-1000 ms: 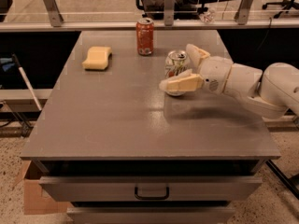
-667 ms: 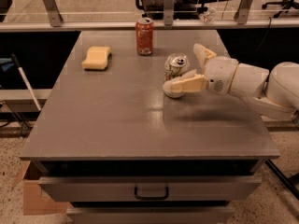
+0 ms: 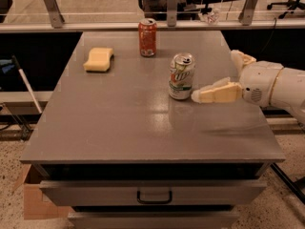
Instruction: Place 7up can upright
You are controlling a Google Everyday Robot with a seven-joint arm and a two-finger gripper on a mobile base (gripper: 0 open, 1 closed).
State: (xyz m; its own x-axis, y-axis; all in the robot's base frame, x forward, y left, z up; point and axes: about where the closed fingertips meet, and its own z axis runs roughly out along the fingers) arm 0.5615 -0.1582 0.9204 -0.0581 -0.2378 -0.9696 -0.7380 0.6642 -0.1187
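The 7up can (image 3: 181, 76), silver-white with a green band and logo, stands upright on the grey table (image 3: 143, 128), right of centre. My gripper (image 3: 224, 75) is just to the right of the can, low over the table. Its jaws are open: one cream finger (image 3: 217, 92) points at the can's base with its tip close to it, the other finger (image 3: 242, 59) is further back. The gripper holds nothing.
An orange-red soda can (image 3: 147, 37) stands upright at the table's far edge. A yellow sponge (image 3: 99, 59) lies at the far left. A drawer handle (image 3: 154, 196) is below the front edge. A railing runs behind the table.
The gripper has moved away from the 7up can and drawn back to the right. The can now stands free and upright on the table.
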